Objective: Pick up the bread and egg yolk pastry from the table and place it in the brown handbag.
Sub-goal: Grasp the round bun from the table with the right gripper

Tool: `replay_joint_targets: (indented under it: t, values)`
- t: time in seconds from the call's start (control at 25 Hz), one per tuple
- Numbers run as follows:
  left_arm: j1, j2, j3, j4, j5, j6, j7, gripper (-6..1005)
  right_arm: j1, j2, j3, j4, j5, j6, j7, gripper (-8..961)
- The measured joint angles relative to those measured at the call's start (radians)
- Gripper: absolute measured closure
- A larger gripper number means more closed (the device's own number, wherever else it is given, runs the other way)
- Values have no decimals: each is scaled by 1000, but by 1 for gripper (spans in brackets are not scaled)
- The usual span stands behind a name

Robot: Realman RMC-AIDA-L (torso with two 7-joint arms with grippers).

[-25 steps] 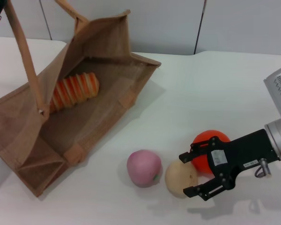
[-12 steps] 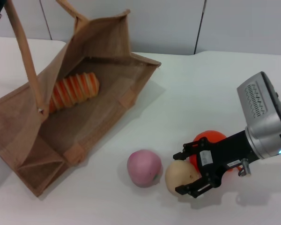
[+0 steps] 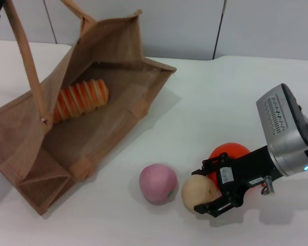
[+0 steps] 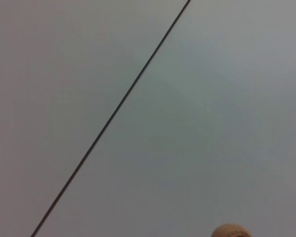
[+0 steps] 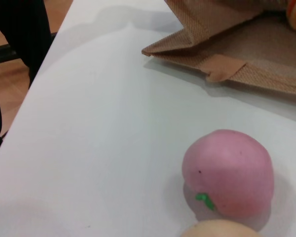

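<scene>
The bread (image 3: 81, 99) lies already inside the brown handbag (image 3: 108, 123), which rests open on the white surface (image 3: 220, 102) with one handle (image 3: 23, 56) held up at the far left; the left gripper itself is not visible, so its state I cannot tell. The egg yolk pastry (image 3: 197, 192) sits on the surface between the pink ball (image 3: 157, 183) and the orange-red fruit (image 3: 231, 156), very near both. The right gripper (image 3: 208, 192) has its fingers apart around the pastry, one on each side, not yet pressing as far as I can see. To do this step well, I think the fingers should close slowly and centred on the pastry, without pushing the pink ball or catching the fruit behind; then lift straight up before going toward the bag.
</scene>
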Motion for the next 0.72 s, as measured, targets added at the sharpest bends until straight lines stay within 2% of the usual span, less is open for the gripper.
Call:
replay_joint_targets:
  t: [0.72]
  values:
    - [-1, 0, 8, 0, 0, 19, 3, 818, 2, -1, -2, -7, -1, -7, -13, 232]
